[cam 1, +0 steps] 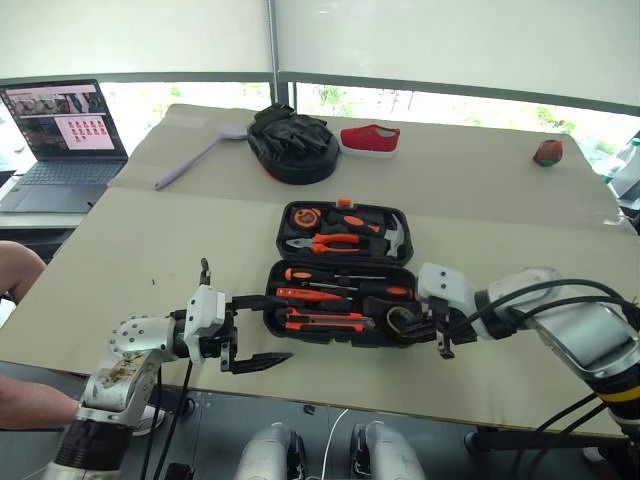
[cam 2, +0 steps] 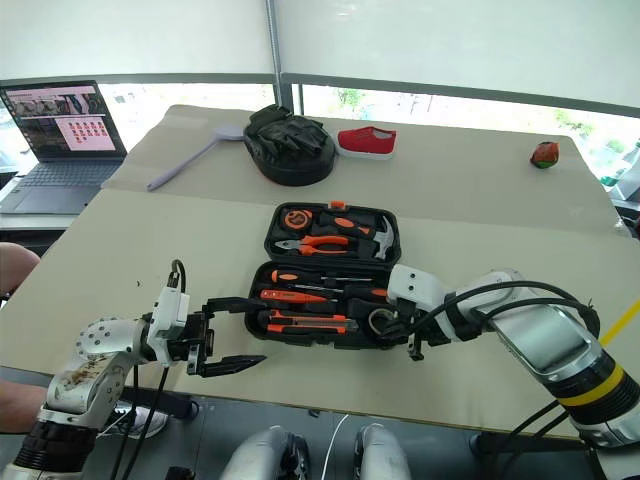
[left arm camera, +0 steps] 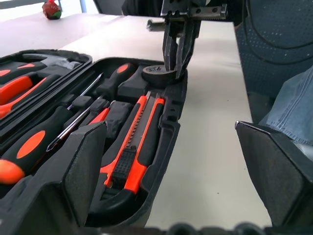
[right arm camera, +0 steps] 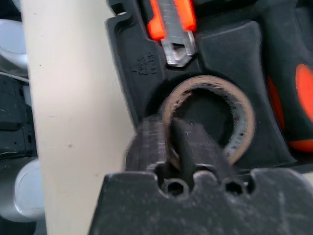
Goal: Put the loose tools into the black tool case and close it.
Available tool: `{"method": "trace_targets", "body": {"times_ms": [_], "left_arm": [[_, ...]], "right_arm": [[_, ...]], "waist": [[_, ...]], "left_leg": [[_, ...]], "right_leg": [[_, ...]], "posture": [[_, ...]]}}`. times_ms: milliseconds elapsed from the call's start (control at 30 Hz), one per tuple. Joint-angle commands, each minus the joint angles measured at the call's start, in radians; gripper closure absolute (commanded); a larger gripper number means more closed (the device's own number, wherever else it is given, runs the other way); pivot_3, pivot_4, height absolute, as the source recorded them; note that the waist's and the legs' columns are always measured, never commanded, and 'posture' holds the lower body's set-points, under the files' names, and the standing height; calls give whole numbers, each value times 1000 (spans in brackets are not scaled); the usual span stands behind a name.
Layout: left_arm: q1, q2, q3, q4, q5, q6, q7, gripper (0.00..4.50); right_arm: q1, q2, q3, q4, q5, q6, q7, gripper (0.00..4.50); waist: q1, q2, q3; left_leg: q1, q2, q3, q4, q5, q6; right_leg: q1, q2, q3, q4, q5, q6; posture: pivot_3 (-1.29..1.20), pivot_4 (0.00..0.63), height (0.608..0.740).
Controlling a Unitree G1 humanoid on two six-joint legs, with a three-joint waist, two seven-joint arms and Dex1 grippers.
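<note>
Two right hand (right arm camera: pixel 168 134) fingers straddle the tape roll's (right arm camera: pixel 234 105) rim — inside the case (cam 1: pixel 290 215).

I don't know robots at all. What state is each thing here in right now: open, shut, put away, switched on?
black tool case: open, lid lying flat
tape roll: in its round slot
utility knife: lying in its slot
screwdrivers: in their slots
left gripper: open, holding nothing, at the case's end
right gripper: at the tape roll's rim
laptop: open, screen lit
</note>
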State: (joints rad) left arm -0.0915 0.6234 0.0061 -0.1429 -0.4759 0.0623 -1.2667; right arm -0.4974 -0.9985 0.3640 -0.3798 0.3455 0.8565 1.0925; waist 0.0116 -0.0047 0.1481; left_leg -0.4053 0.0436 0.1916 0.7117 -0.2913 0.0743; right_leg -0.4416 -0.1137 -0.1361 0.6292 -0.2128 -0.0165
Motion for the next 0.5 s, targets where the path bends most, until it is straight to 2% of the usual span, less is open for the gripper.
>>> {"method": "trace_targets", "body": {"times_ms": [33,167,233,333,367,400,433,500], "left_arm": [[4,23,44,-5,-7,1,25,0],[-12,59,109,94,16,17,82,0],[-31,70,125,138,20,21,101,0],[-100,65,141,210,43,62,189,0],[-135,56,143,238,56,85,235,549],[-164,47,143,262,66,100,268,704],[-193,38,137,282,79,109,293,1200],[-260,20,100,327,123,138,340,1884]], "right_arm": [[-16,0,-1,-7,4,-34,59,2202],[-51,3,-130,36,151,-58,201,850],[-57,1,-190,88,186,-66,223,850],[-52,26,-262,201,166,-132,189,850],[-46,47,-285,255,147,-169,160,1093],[-44,65,-297,301,121,-201,126,1359],[-35,71,-292,342,82,-252,112,1622],[-22,97,-263,450,-48,-422,31,2278]], "waist": [[-1,0,0],[-2,0,0],[-2,0,1],[1,0,1],[3,0,1],[4,0,1],[3,0,1],[3,0,1]], "left_leg": [[0,0,0,0,0,0],[0,1,0,-1,1,1],[-1,1,0,-1,5,9],[-1,1,0,-1,4,8],[-1,1,0,-1,3,5],[-1,1,0,0,0,0],[-1,0,0,0,0,0],[-1,0,1,0,0,0]], "right_leg": [[0,0,0,0,0,0],[-1,1,-1,0,1,-4],[-1,2,-1,0,3,-7],[0,1,-2,-1,2,-5],[0,1,-2,-1,1,-1],[0,0,-2,-1,1,0],[1,0,-2,-1,1,1],[1,0,-1,0,3,2]], "posture": [[0,150,740],[0,150,740],[0,150,740],[0,150,740],[0,150,740],[0,150,740],[0,150,740],[0,150,740]]}}
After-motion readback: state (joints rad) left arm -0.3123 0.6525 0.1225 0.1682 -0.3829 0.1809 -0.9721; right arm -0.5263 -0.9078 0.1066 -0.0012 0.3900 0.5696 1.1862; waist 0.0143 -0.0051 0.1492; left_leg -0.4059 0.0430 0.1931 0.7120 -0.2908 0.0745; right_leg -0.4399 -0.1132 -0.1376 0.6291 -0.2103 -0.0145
